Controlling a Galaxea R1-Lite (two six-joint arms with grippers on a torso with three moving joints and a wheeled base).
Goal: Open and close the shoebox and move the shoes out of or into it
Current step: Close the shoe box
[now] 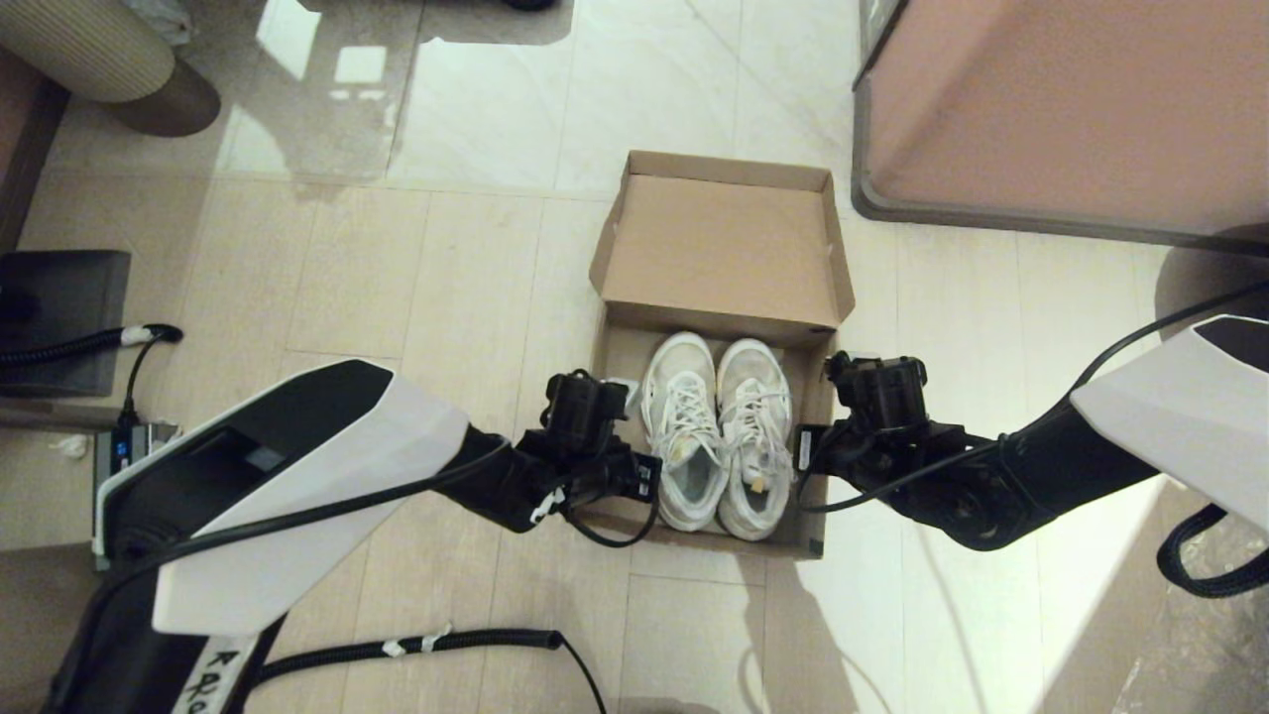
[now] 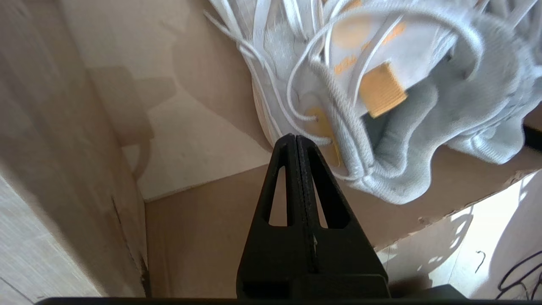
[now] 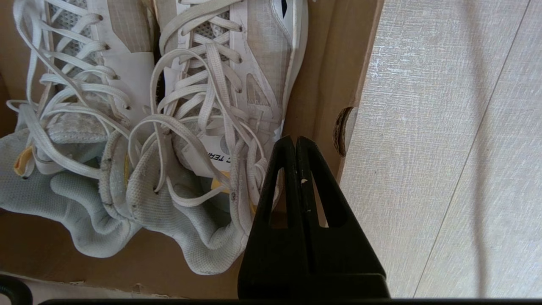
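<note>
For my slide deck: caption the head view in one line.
Open shoebox on the floor holding the shoes, left gripper and right gripper shut at either side.

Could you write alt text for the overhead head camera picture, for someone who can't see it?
An open brown shoebox sits on a pale tiled floor with its lid flipped back and a pair of white sneakers inside, side by side. The robot's left end effector and right end effector flank the shoes, one on each side. A pinkish-brown cabinet stands beyond.
</note>
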